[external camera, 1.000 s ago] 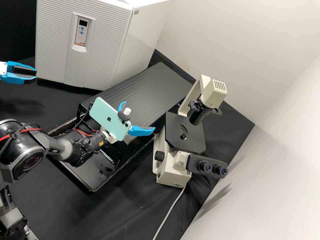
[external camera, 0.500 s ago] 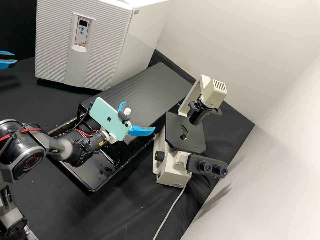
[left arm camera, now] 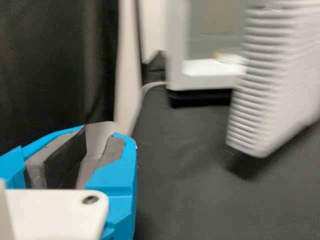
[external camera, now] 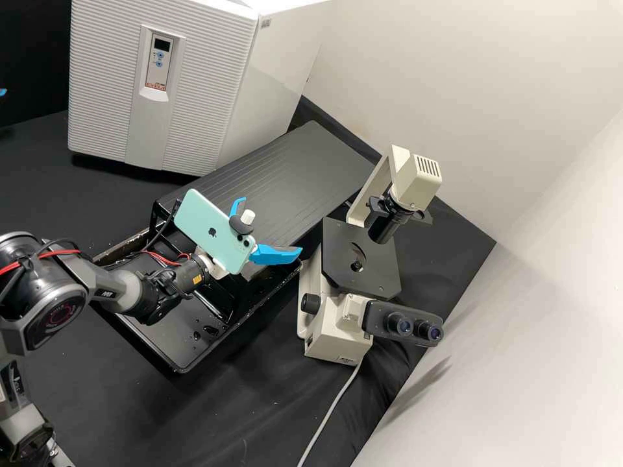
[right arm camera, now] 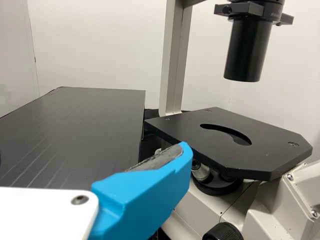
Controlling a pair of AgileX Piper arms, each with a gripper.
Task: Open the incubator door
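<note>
The incubator door stands open. The left gripper has its fingers apart. The right gripper is likewise spread

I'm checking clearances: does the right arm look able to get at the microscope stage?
Probably yes: the right gripper is open close beside the stage, and nothing visible stands between them.

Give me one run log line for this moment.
ribbed white incubator door: open | blue-fingered left gripper: clear of door | blue-fingered right gripper: open, empty, near beige microscope with black stage
</note>
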